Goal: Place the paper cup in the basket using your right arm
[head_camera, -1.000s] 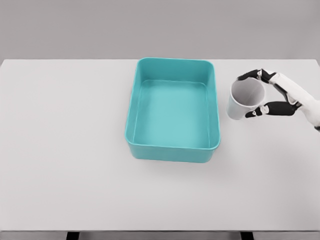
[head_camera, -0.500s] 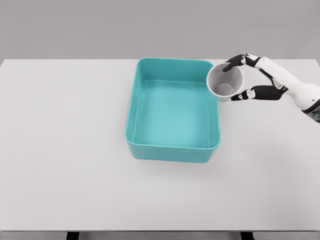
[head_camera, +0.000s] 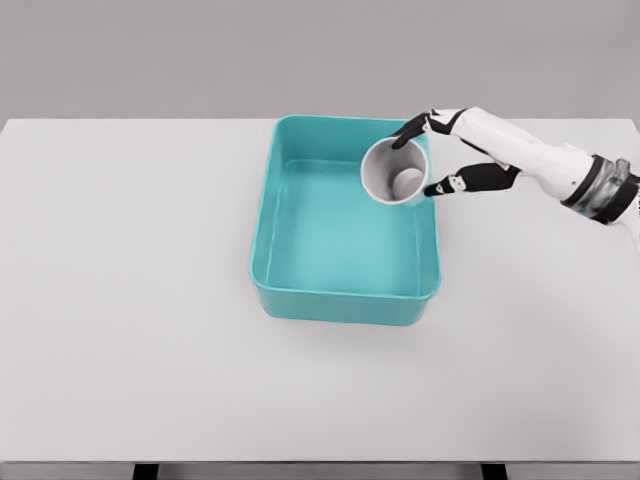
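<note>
- The table [head_camera: 130, 300] is white and flat, and it fills most of the head view; behind it there is a plain grey wall [head_camera: 150, 60].
- The basket [head_camera: 345, 300] is a teal rectangular tub with rounded corners. It stands on the table a little right of the middle, with its long side going away from the camera.
- The inside of the basket is visible down to its bottom, and the far wall looks the highest from this view.
- The paper cup [head_camera: 393, 172] is white and it is held in the air over the far right corner of the basket, inside the line of the rim. It is tilted, so its open mouth faces the camera and to the left, and one can see its bottom inside.
- The right hand [head_camera: 455, 150] grips the cup from the right side: one dark finger lies over the top of the cup and the thumb [head_camera: 440, 186] presses below it.
- The right arm [head_camera: 560, 172] is white with a grey band near the wrist, and it comes in from the right edge, passing above the right rim of the basket.
</note>
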Tool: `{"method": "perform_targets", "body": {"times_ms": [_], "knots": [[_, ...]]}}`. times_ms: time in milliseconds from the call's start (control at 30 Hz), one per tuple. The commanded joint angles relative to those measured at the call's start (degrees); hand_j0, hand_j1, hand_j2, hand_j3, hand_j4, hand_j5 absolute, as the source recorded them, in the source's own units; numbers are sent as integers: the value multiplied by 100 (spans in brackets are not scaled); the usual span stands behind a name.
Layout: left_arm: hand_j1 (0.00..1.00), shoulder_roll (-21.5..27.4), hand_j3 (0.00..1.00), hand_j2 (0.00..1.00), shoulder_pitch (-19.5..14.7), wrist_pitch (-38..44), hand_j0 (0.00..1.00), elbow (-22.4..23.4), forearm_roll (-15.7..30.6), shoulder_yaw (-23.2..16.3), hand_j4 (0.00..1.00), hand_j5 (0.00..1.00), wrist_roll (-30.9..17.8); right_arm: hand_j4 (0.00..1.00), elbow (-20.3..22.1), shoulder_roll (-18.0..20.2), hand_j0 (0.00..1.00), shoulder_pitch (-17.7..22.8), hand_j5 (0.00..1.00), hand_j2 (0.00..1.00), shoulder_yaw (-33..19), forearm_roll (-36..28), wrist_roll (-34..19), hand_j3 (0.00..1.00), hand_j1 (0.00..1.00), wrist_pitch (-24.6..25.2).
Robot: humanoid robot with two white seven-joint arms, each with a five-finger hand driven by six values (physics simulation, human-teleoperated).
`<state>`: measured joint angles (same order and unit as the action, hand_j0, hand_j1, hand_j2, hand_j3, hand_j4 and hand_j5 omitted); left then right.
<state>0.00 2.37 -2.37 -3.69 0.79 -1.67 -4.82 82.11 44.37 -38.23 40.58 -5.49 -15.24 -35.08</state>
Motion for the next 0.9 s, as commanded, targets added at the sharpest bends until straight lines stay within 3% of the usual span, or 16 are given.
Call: {"method": "perform_targets", "body": {"times_ms": [0, 67, 167, 233, 400, 467, 567, 667, 767, 867], "knots": [[100, 0, 100, 100, 0, 0, 100, 0, 1, 0, 100, 100, -1, 72, -19, -42, 72, -18, 72, 72, 81, 417, 12, 72, 72, 8], [100, 0, 100, 100, 0, 0, 100, 0, 1, 0, 100, 100, -1, 79, -28, -104, 79, -167, 79, 79, 108, 883, 4, 79, 79, 8], [100, 0, 100, 100, 0, 0, 100, 0, 1, 0, 100, 100, -1, 84, -81, -130, 84, -307, 84, 84, 195, 1006, 4, 84, 84, 8], [100, 0, 100, 100, 0, 0, 100, 0, 1, 0, 100, 100, -1, 100, -98, -139, 100, -501, 100, 100, 371, 1112, 4, 100, 100, 8], [100, 0, 100, 100, 0, 0, 100, 0, 1, 0, 100, 100, -1, 100, -195, -25, 100, -1010, 100, 100, 670, 1173, -14, 100, 100, 8], [100, 0, 100, 100, 0, 0, 100, 0, 1, 0, 100, 100, -1, 100, -213, 449, 100, -1380, 100, 100, 1197, 1121, 4, 100, 100, 8], [100, 0, 100, 100, 0, 0, 100, 0, 1, 0, 100, 100, -1, 100, -415, 1152, 100, -1292, 100, 100, 1197, 1085, 12, 100, 100, 8], [100, 0, 100, 100, 0, 0, 100, 0, 1, 0, 100, 100, -1, 100, -230, 1970, 100, -660, 100, 100, 1189, 1103, 12, 100, 100, 8], [100, 0, 100, 100, 0, 0, 100, 0, 1, 0, 100, 100, -1, 100, 455, 2410, 100, -615, 100, 100, 1162, 1129, -14, 100, 100, 8], [100, 0, 100, 100, 0, 0, 100, 0, 1, 0, 100, 100, -1, 100, 570, 2427, 100, -624, 100, 100, 995, 1112, -58, 100, 100, 8]]}}
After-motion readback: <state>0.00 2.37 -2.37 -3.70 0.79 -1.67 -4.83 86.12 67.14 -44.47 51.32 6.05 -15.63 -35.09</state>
